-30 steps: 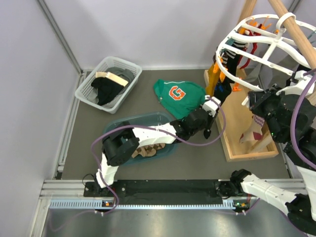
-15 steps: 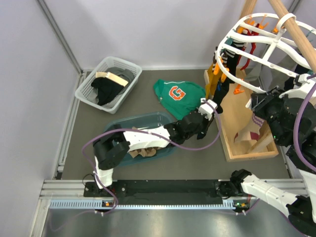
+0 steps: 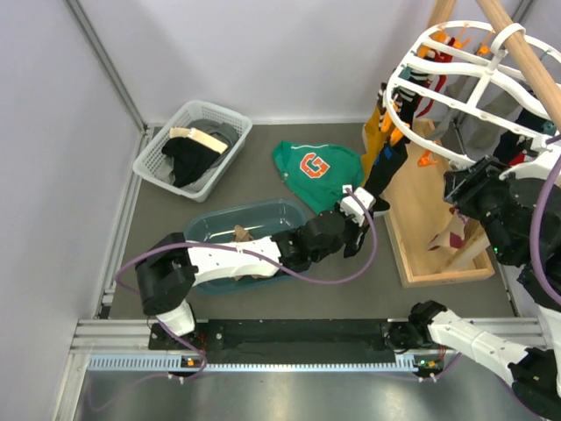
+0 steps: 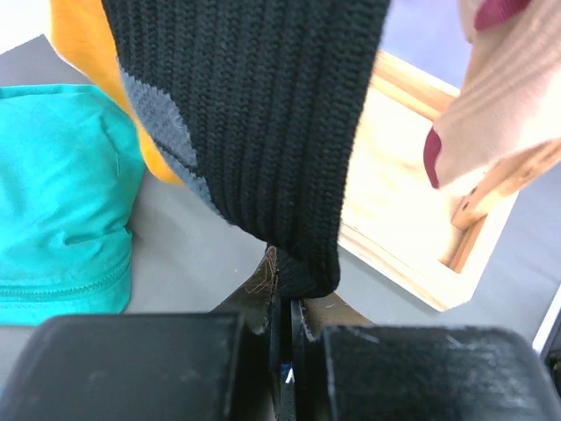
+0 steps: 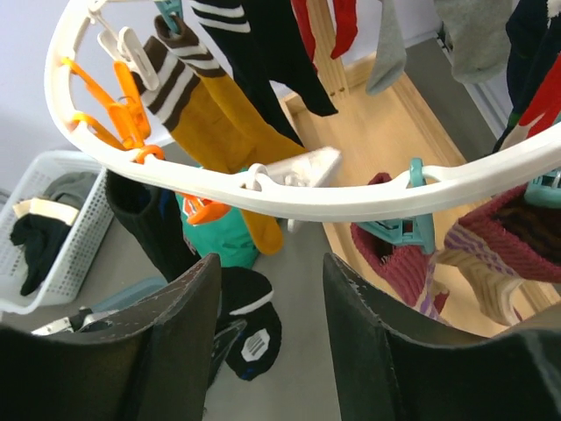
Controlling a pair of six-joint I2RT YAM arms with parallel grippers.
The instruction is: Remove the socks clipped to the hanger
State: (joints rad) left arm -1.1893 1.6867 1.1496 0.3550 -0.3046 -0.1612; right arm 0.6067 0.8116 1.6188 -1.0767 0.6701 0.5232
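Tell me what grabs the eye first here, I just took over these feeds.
The white hanger fills the top view's upper right, hung with clipped socks in mustard, red, maroon and stripes. The left gripper is pinched on the toe of a hanging black sock, while the right gripper sits open facing the frame's rim. A green sweatshirt with an orange G lies spread out nearby.

White hanger point(image 5: 351, 200) with orange clips point(image 5: 123, 98); black ribbed sock point(image 4: 263, 105), grey heel; mustard-orange sock point(image 4: 81, 39)
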